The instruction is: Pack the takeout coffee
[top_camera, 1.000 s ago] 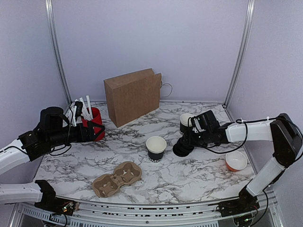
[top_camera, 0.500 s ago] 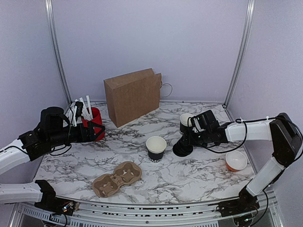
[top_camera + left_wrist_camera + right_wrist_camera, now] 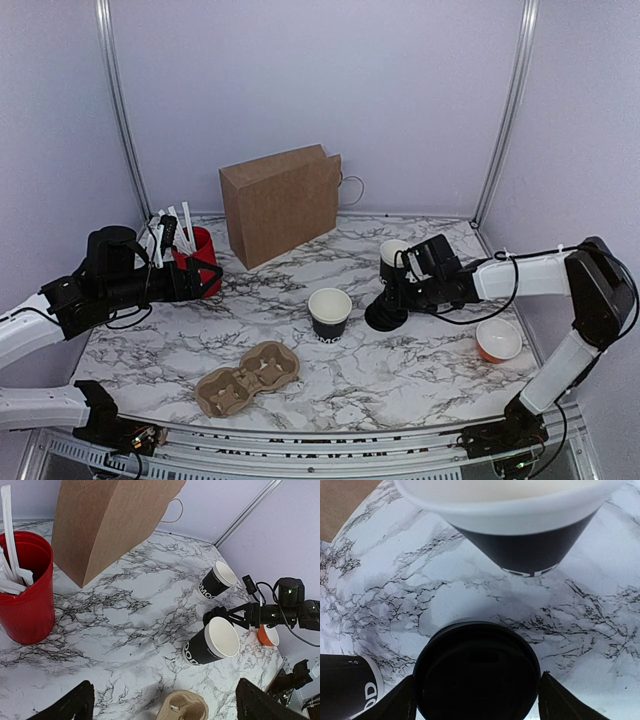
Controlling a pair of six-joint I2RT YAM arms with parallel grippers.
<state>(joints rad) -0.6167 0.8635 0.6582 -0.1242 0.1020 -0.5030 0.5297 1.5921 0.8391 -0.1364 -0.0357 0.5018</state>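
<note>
The takeout coffee's black round lid (image 3: 385,316) (image 3: 477,672) lies on a stack of black lids on the marble, and no cup shows beneath it. My right gripper (image 3: 390,304) (image 3: 477,700) is open, with a finger close beside each edge of the lid. Two open black cups with white insides stand nearby: one at the middle (image 3: 329,312) (image 3: 212,642), one just behind the lid (image 3: 392,256) (image 3: 520,525). At the far left my left gripper (image 3: 208,278) (image 3: 167,705) hangs wide open and empty beside the red cup (image 3: 200,258).
A brown paper bag (image 3: 282,203) stands at the back. A cardboard cup carrier (image 3: 248,378) lies near the front edge. The red cup (image 3: 25,595) holds white sticks. A small orange bowl (image 3: 498,340) sits at the right, under the right arm.
The right gripper's jaws have spread slightly wider around the lid. The lid, the cups and the left arm have not moved.
</note>
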